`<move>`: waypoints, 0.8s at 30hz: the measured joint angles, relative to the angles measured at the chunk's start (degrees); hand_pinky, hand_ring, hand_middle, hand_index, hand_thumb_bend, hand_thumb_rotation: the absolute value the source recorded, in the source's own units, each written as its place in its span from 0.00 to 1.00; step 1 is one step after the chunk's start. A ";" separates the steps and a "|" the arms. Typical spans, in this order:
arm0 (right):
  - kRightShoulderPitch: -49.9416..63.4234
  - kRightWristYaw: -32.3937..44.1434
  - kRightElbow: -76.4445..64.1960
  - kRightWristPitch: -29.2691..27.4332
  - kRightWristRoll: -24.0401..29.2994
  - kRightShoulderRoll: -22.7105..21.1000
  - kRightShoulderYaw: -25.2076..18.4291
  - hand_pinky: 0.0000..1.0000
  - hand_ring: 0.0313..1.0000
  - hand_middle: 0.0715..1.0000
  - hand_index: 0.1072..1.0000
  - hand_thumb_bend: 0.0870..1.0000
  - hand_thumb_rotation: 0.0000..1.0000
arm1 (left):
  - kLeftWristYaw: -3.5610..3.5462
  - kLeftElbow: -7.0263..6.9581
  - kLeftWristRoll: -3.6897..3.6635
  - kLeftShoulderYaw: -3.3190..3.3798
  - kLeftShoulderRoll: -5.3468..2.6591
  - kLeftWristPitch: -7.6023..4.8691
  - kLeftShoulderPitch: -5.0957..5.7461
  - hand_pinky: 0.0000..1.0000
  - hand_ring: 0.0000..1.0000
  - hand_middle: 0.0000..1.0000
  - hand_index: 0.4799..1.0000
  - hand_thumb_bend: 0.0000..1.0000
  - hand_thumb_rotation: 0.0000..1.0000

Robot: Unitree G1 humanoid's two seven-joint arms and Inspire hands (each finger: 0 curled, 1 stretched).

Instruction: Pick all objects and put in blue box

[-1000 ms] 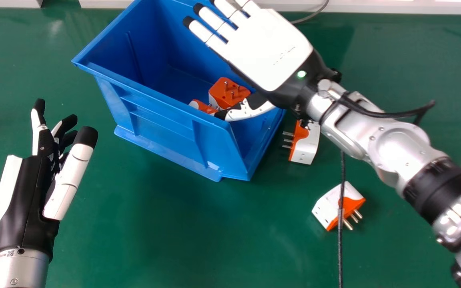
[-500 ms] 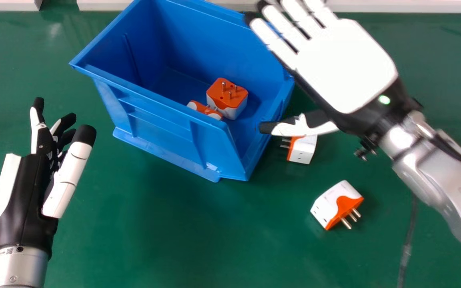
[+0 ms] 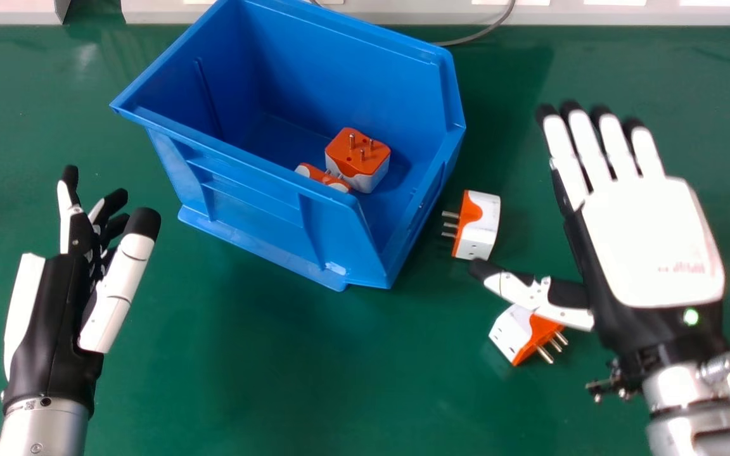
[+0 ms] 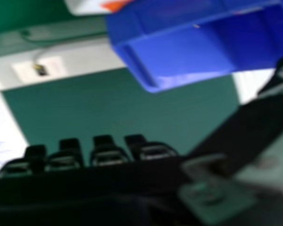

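- The right hand (image 3: 653, 244) is empty, fingers straight, thumb spread away from them.
- One plug adapter (image 3: 484, 221) lies on the table (image 3: 352, 380), left of those fingers, near the thumb's tip.
- Another adapter (image 3: 509, 332) is partly covered by the thumb.
- Two more sit inside the blue box (image 3: 257, 218).
- Left hand (image 3: 54, 316): relaxed, at the view's left.

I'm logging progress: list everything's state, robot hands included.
Blue box: upright, open, partly filled.
Squarish boxed adapter: pins up.
Other boxed adapter: partly hidden.
Nearer loose adapter: on table, pins toward box.
Farther loose adapter: on table, partly covered.
Left robot hand: open, empty.
Right robot hand: open, empty.
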 measured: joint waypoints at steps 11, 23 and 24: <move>4.48 -6.13 7.59 3.96 0.81 9.80 2.88 0.98 1.00 1.00 1.00 0.45 0.62 | 0.51 3.20 -0.20 -0.27 -0.43 -2.20 -0.22 0.85 0.91 0.93 0.83 0.80 0.91; 4.12 -3.97 12.28 8.11 1.97 10.36 4.52 0.99 1.00 1.00 1.00 0.47 0.61 | 0.48 3.20 -0.81 0.20 -0.43 -2.32 -0.33 0.86 0.91 0.94 0.84 0.80 0.91; 4.10 -3.78 12.37 8.51 1.96 10.38 4.81 0.99 1.00 1.00 1.00 0.47 0.61 | 0.46 3.18 -0.81 0.27 -0.40 -2.32 -0.33 0.86 0.91 0.94 0.84 0.80 0.91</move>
